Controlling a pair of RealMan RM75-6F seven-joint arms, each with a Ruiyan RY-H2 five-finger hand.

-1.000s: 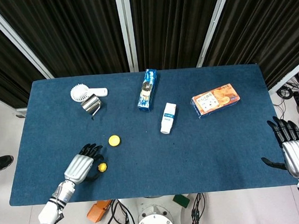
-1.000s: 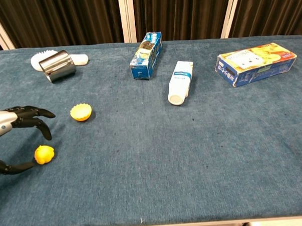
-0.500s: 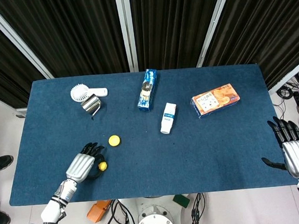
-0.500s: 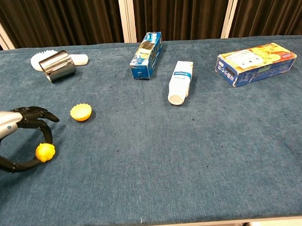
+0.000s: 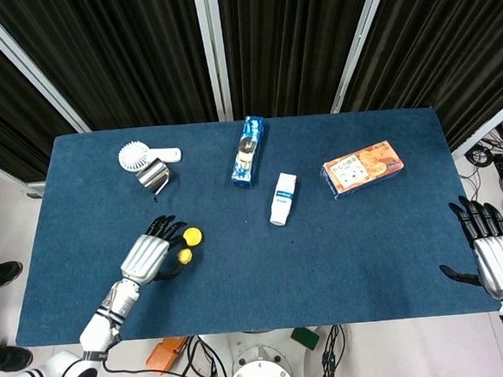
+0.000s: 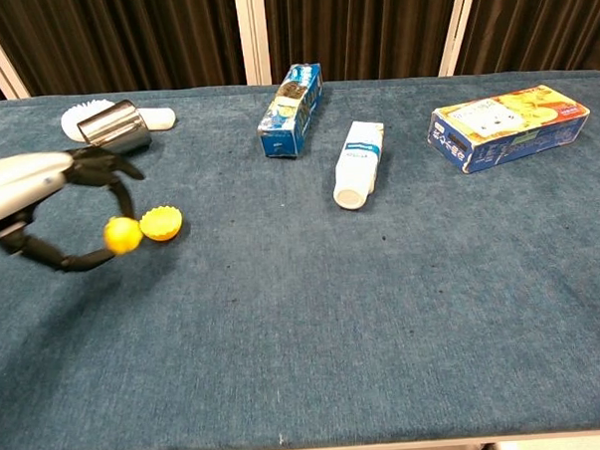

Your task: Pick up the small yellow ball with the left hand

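Ball (image 6: 122, 234) pinched at the fingertips of the left hand (image 5: 149, 255), looks clear of the table (image 5: 369, 258) in the chest view, just left of the yellow cap (image 6: 161, 223). Ball also shows in head view (image 5: 185, 256). Pick looks essentially done.

Right hand (image 5: 496, 256) off the table's right edge, fingers spread, holding nothing.

Risks:
- Grip is at the tips only, thumb below and a finger above; nothing wraps the ball. Small, round and smooth-looking, so it could squirt out if the pinch tightens off-centre or the wrist rolls.
- If dropped it will roll. The cloth is flat with nothing nearby to stop it, and the front edge is near.
- Cap sits just beside the ball. A low sideways move could knock it or drag it along.
- Steel cup (image 6: 114, 128) and fan (image 5: 134, 156) lie behind the hand; a swing back that way could clip them.

Materials:
- Ball: bright yellow, slightly lumpy outline; can't tell if hard or soft.
- Cap: yellow, shallow, fluted rim.
- Table: blue cloth, matte, some friction.
- Cup: shiny metal, on its side.
- Blue carton (image 6: 291, 110), white bottle (image 6: 359, 163) and biscuit box (image 6: 506, 125) lie flat, well away.
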